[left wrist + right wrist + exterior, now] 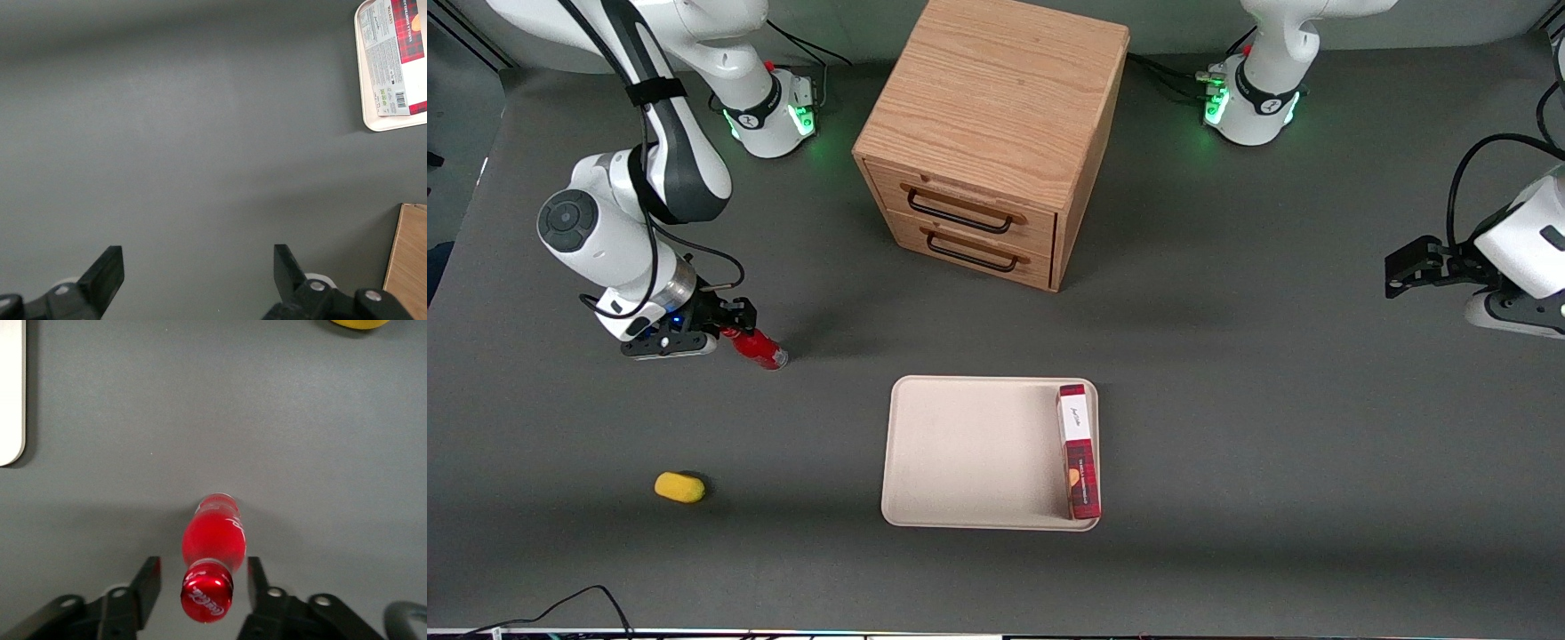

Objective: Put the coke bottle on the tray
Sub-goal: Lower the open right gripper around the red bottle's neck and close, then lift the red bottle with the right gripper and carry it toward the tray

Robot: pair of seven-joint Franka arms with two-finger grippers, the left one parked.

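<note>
We note the claw (203, 577) spread open, one finger on each side of the coke bottle (213, 543) (cap end between them), which stands on the tabletop (1227, 400), well apart from the tray (969, 449).

Dark grey table (1227, 400); wooden two-drawer cabinet (996, 116) on it.

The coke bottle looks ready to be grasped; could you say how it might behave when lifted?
The coke bottle looks round and glossy, so it may slip or roll. The open claw straddles its cap end; gripped there, its body may droop.
</note>
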